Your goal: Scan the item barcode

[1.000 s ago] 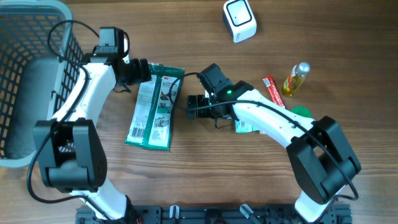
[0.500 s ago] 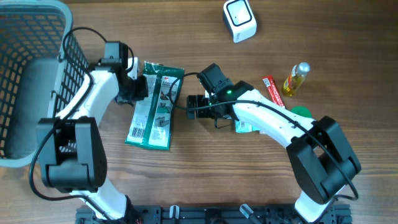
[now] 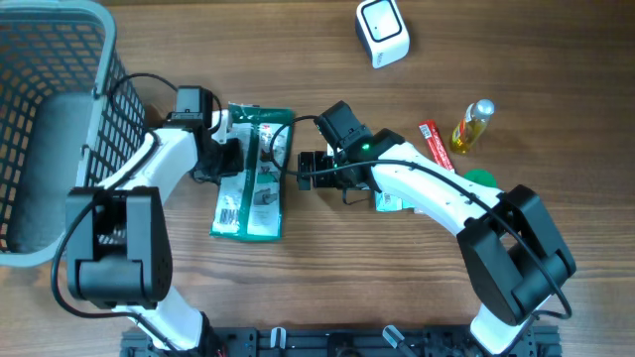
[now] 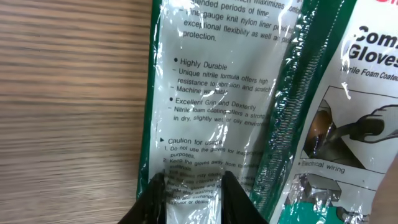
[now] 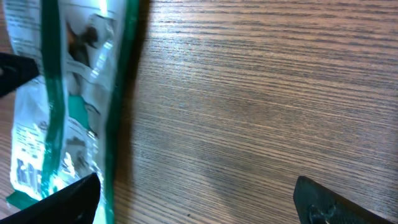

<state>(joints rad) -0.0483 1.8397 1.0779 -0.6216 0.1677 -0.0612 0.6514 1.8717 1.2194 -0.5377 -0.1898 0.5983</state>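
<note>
A green and white plastic packet of gloves (image 3: 248,178) lies on the brown wooden desk (image 3: 298,288), between the two arms. The left pincer (image 3: 226,151) is at the packet's top left side. In the left wrist view its two black fingers (image 4: 152,200) are pressed close together, pinching the shiny edge of the packet (image 4: 224,112). Small black print on that side faces the camera.

The right pincer (image 3: 308,169) sits just beside the right edge of the packet. It is spread wide, with nothing in it. In the right wrist view only bare wood shows between its fingertips (image 5: 323,202), and the packet (image 5: 68,106) is off to one side.

A small black-striped barcode (image 3: 229,212) shows near the packet's lower left corner, facing up.

A small white box-shaped scanner (image 3: 382,32) stands at the far edge of the desk, well apart from the packet. A big grey plastic basket (image 3: 99,59) is on the left. A little yellow bottle (image 3: 471,126) and a thin red packet (image 3: 435,144) lie to the right.
</note>
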